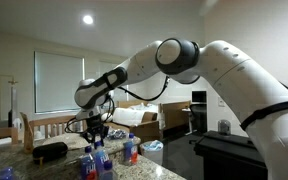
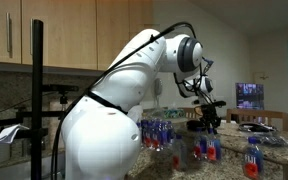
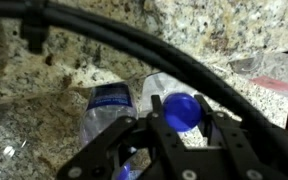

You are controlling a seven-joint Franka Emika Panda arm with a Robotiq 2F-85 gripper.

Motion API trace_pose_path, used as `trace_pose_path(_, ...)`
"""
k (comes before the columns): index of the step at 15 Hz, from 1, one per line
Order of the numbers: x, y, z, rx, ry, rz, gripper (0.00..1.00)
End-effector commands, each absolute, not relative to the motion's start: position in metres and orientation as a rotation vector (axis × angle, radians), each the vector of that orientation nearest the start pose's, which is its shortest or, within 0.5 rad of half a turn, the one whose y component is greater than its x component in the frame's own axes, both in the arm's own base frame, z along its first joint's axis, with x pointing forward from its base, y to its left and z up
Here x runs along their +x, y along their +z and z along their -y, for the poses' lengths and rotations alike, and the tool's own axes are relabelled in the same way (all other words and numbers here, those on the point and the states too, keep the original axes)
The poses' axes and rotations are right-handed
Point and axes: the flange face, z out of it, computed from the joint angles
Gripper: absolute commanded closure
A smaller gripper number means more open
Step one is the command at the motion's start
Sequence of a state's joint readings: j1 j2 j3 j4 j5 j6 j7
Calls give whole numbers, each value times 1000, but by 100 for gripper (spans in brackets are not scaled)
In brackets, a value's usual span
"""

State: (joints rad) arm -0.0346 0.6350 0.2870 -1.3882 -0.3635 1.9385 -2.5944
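My gripper [image 3: 181, 118] hangs over a speckled granite counter [image 3: 74, 60]. It is closed on the blue cap of an upright clear water bottle [image 3: 181, 108]. A second clear bottle with a blue label [image 3: 109, 104] stands close beside it. In both exterior views the gripper [image 1: 97, 132] [image 2: 206, 126] is just above a group of blue-capped bottles [image 1: 90, 162] [image 2: 206, 148].
More bottles stand on the counter [image 1: 131, 150] [image 2: 159, 133] [image 2: 252, 155]. A black object [image 1: 50, 152] lies behind them. A clear plastic wrapper [image 3: 274, 70] lies on the counter. Wooden cabinets [image 2: 64, 35] are behind the arm, and there is a lit screen [image 2: 249, 95].
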Motion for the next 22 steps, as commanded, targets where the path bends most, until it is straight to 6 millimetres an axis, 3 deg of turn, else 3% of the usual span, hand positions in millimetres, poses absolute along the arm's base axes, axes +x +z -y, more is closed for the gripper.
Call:
trace_pose_path(1,708,335,-125,318,-239,-3046,86)
trace_pose_path(4,707,333,-128,314,-251,-3039,87)
trace_pose_path(5,707,333,-128,315,-254,-3038,40)
trace_pose_path(7,708,334,-129,316,-238,-3020,34)
trace_pose_path(12,708,326,-122,314,-195,-2977,1)
trace_pose_path(19,706,326,-111,318,-190,-2957,0)
trace_pose_path(22,705,340,-105,286,-200,-2969,0)
